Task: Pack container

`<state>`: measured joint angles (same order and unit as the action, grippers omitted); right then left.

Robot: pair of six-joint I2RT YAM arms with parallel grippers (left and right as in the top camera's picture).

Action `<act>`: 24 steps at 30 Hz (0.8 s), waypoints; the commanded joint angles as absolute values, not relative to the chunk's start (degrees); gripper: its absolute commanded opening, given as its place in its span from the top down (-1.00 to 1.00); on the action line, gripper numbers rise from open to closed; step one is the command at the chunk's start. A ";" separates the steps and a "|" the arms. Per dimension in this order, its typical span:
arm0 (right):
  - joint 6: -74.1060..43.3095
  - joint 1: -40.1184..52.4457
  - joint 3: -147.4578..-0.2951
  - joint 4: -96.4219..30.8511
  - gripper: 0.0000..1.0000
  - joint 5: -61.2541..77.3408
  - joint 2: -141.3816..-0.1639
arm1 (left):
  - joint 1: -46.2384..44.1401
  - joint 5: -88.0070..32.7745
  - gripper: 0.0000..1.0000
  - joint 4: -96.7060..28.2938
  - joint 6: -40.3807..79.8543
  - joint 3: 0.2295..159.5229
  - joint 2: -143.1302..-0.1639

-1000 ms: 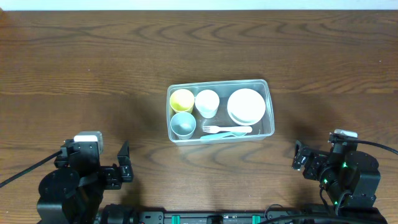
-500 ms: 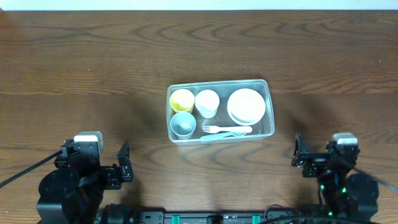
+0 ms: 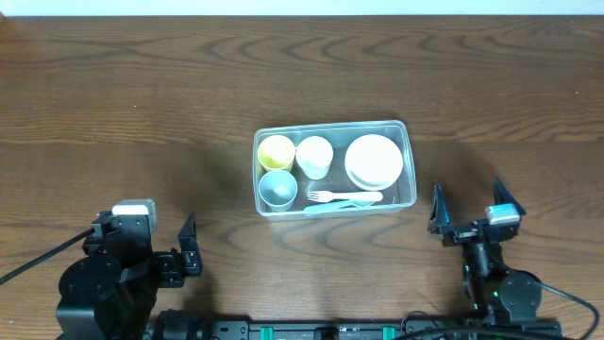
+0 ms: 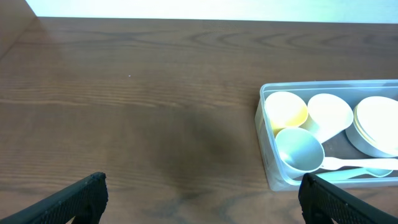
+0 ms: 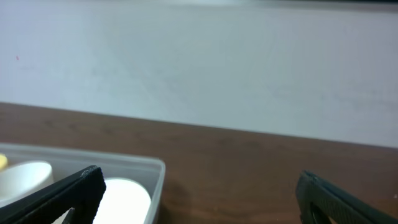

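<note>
Clear container (image 3: pixel 412 179) sits at the middle of the tabletop, its long side parallel to the near edge. It holds 3 cups, a yellow cup (image 3: pixel 276 151), a white cup (image 3: pixel 314 156) and a grey-blue cup (image 3: pixel 277 189), plus stacked white dishes (image 3: pixel 374 161) and a white fork (image 3: pixel 344 196). By the near edge toward the left corner, the left gripper (image 4: pixel 202 196) hangs with its 2 jaws spread wide, empty. Toward the right corner, the right gripper (image 3: pixel 468 206) gapes equally wide, holding nothing.

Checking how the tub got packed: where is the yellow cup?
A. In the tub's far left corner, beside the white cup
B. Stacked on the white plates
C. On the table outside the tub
A: the yellow cup stands in the far left corner of the tub, with the white cup right beside it.
</note>
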<state>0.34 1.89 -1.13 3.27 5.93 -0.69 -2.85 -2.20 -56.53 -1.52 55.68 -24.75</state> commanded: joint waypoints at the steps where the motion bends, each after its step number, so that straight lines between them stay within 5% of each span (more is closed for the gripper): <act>1: 3.11 2.44 -0.30 2.50 -0.99 5.61 -0.27 | -2.98 -2.13 -0.96 -56.49 -1.26 55.35 -24.97; 24: 2.00 3.07 -0.32 -3.66 -0.98 6.24 -0.34 | -2.98 -2.13 -0.96 -56.47 -1.26 55.35 -24.97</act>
